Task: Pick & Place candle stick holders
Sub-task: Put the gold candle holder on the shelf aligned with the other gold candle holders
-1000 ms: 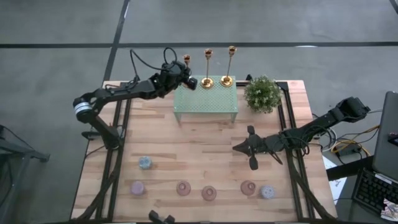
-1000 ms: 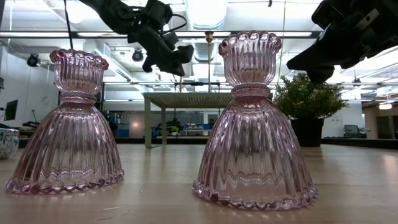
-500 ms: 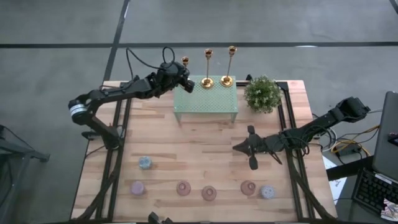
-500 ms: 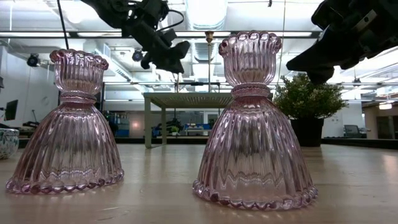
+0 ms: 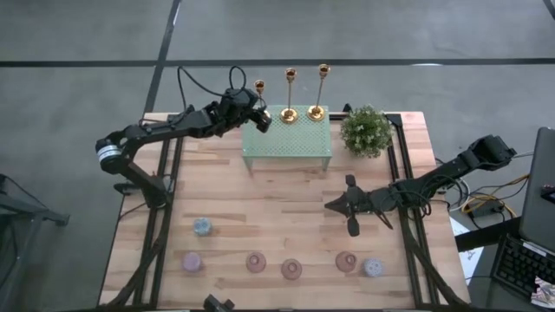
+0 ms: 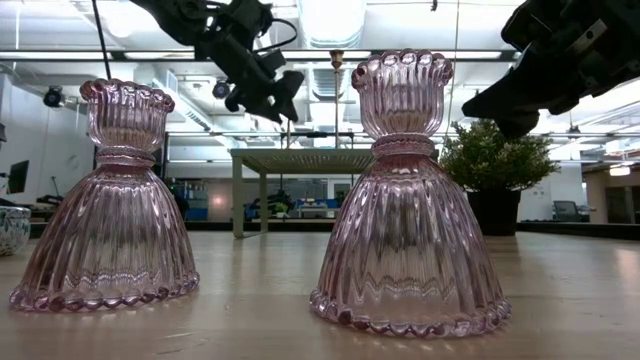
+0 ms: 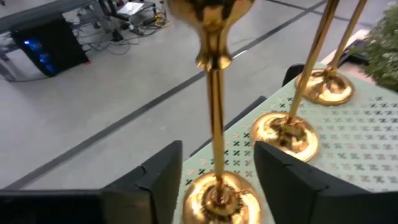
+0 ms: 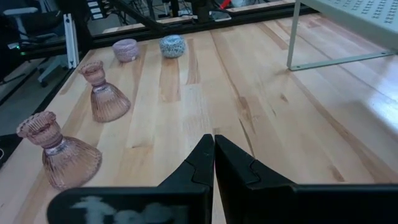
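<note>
Here the left gripper (image 7: 214, 177) stands parted around the shortest candle stick holder (image 7: 214, 106) on the green stand (image 5: 290, 139), gripping nothing, while the right gripper (image 8: 213, 163) rests closed and empty over the table (image 5: 286, 221).

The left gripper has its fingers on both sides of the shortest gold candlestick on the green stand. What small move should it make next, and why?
Probably a slow retreat straight back from the stem. In the left wrist view the left gripper is open, its fingers clear of the shortest candlestick, which stands upright on the green stand beside the other two candlesticks. Any sideways drift could tip it. The right gripper waits shut over the table.
</note>
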Motion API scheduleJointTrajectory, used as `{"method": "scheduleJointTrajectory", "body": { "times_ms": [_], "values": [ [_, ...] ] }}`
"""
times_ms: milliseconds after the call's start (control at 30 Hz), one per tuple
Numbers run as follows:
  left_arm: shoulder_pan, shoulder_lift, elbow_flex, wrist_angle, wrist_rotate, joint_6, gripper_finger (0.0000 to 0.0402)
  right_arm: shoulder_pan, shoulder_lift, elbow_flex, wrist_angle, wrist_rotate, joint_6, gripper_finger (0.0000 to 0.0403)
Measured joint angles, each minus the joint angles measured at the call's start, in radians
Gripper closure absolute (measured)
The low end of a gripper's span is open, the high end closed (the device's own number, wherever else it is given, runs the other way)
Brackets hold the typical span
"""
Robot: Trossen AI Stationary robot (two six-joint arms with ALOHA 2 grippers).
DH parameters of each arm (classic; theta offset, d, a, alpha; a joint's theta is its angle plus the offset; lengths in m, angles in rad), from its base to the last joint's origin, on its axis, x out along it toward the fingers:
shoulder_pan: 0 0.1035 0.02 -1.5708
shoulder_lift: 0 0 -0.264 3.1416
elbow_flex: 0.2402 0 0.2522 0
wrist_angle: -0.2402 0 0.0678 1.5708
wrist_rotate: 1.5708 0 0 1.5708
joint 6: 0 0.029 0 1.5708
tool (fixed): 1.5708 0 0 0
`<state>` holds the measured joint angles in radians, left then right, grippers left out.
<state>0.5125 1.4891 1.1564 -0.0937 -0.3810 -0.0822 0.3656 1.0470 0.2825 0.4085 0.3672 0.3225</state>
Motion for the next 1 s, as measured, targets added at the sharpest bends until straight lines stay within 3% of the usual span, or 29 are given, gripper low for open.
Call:
{"method": "scheduleJointTrajectory", "body": {
  "times_ms": [167, 700, 1000],
  "values": [
    [0.0, 0.0, 0.0, -0.036, -0.002, 0.002, 0.0167, 0.0, 0.0, 0.0, 0.0, 0.0, 0.0, 0.0394],
    [-0.027, -0.003, 0.0, -0.315, 0.027, 0.021, 0.0167, 0.001, 0.0, 0.0, 0.0, 0.002, 0.0, 0.0394],
    [-0.044, -0.001, -0.034, -0.259, 0.141, 0.024, 0.0184, 0.0, 0.0, 0.0, 0.0, 0.002, 0.0, 0.0394]
  ]
}}
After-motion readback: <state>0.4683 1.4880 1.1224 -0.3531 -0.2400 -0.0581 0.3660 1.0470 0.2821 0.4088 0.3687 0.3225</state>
